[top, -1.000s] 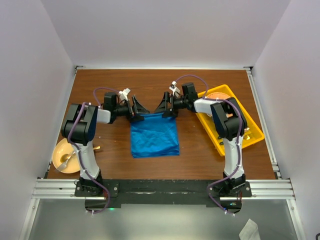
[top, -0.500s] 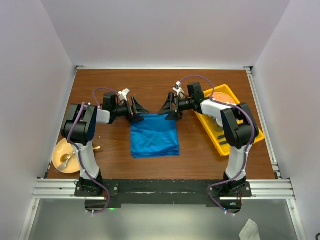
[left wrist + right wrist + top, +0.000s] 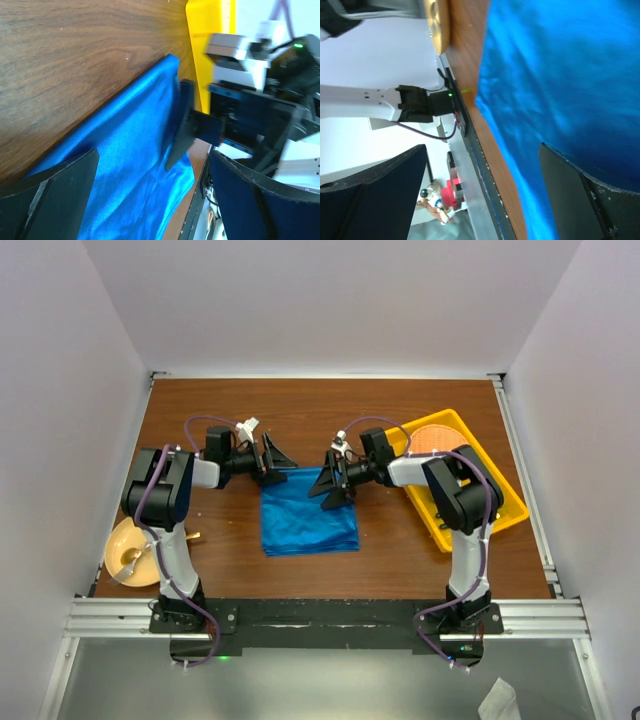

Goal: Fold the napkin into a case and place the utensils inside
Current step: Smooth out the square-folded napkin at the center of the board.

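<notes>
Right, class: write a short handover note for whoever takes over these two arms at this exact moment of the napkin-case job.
Left gripper: open, empty, at the napkin's far left corner.
Right gripper: open, empty, over the napkin's far right part.
Napkin: a rough square lying flat between the arms.
Done: no narrow case yet.
Left: fold it narrow, then find the plastic utensils and slip them in.

The napkin (image 3: 306,522) lies mid-table (image 3: 300,418), with a tray (image 3: 506,504) to its right and a bowl (image 3: 116,542) at the near left.
</notes>
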### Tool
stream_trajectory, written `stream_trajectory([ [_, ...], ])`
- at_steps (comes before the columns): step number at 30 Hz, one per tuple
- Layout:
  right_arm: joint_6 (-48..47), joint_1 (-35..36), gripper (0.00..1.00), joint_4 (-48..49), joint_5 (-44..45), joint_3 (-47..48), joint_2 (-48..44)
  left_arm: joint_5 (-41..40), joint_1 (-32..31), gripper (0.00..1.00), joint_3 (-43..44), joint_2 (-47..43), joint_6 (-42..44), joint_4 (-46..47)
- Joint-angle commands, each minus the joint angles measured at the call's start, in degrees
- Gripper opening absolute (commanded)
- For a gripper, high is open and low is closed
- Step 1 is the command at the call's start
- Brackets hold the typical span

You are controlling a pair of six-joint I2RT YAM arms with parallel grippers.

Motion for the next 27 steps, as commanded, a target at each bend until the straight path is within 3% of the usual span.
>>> stream_trajectory([
  [1,-2.11,-0.9,0.98,0.55,-2.73,-0.53,1.48,-3.69,0.68,1.0,-1.96,0.59,4.16,-5.67],
  [11,-15.03,-3.01,0.98,-12.89,-3.52,0.86,3.68,-4.31,0.68,1.0,-2.75,-0.03,5.31,-6.46],
  [19,-9.77,0.23,0.98,-12.73,-5.1,0.7,-6.94,-4.31,0.68,1.0,-2.93,-0.64,5.04,-6.11],
  [27,2.62,4.99,0.98,0.7,-3.7,-9.4,-11.88,-4.31,0.59,1.0,-3.54,-1.08,5.22,-5.85],
])
